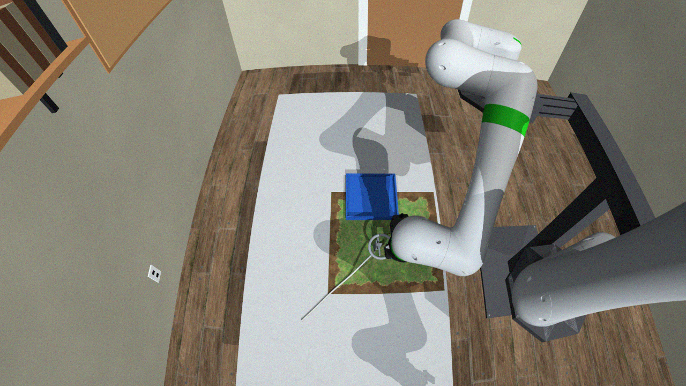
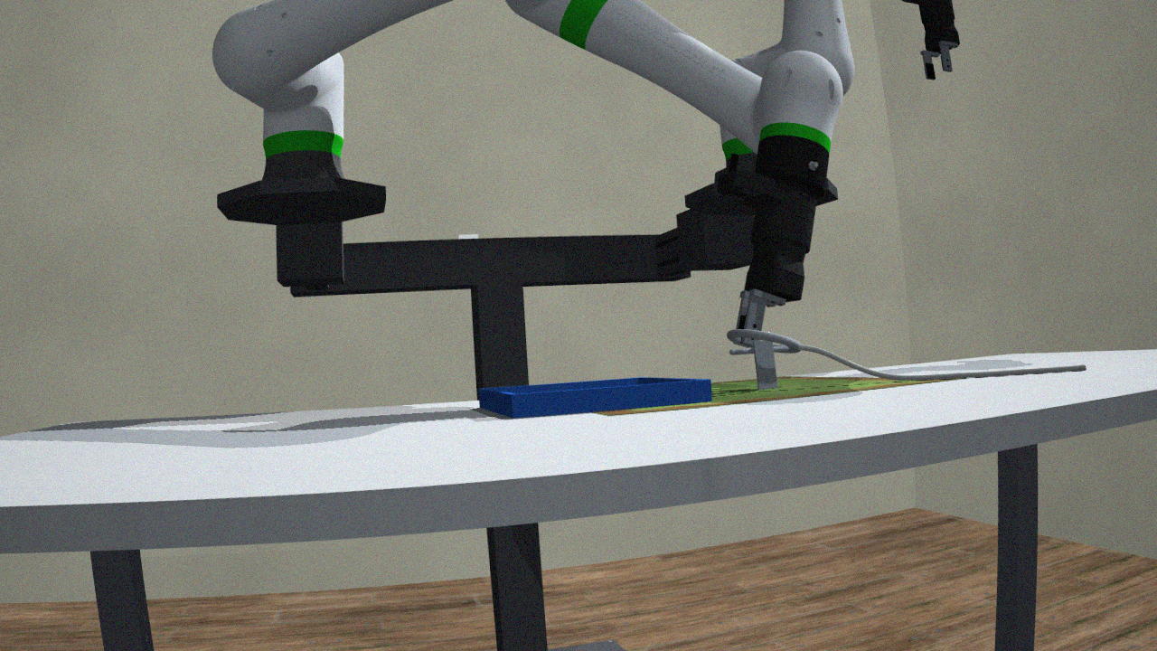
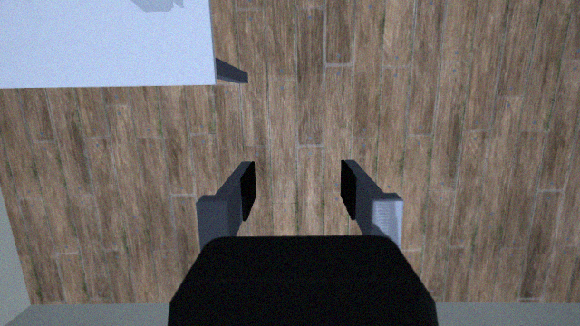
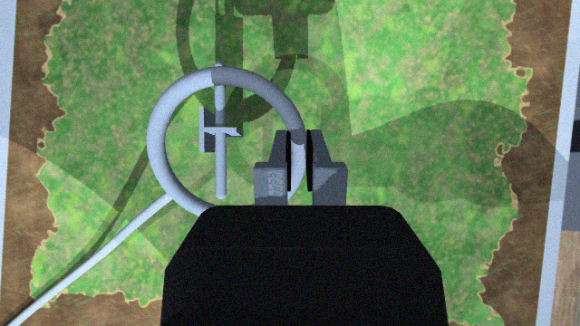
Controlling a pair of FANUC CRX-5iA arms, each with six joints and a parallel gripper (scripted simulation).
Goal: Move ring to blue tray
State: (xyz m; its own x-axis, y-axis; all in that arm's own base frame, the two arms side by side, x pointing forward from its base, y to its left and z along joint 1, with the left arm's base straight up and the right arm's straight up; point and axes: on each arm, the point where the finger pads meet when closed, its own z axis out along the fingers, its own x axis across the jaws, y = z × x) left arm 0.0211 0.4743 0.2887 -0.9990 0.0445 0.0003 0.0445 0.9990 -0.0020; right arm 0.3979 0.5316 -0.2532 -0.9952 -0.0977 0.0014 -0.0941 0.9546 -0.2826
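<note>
Wooden floor (image 1: 206, 239) (image 2: 809, 566) (image 3: 453, 113) (image 4: 568, 281), white worktop (image 1: 288, 192) (image 2: 324, 477) (image 3: 104, 41): ring gripped, delivery outstanding

On the green mat (image 1: 355, 268) (image 2: 817, 382) (image 4: 408, 68), the blue tray (image 1: 357, 192) (image 2: 594, 398) is overlapped at the middle of the overhead frame; the ring has not been laid there. The corded ring (image 1: 370, 245) (image 2: 788, 344) (image 4: 156, 136) is pinched by the right pincer (image 1: 389, 247) (image 2: 744, 332) (image 4: 298, 148), right of centre in the exterior frame, around or just over the stake (image 1: 378, 245) (image 2: 765, 376) (image 4: 220, 163); clearance cannot be told. Lifting clear, carrying and laying flat seem left. At upper right, the left pincer (image 2: 936, 62) (image 3: 297, 178) is spread, unused.
</note>
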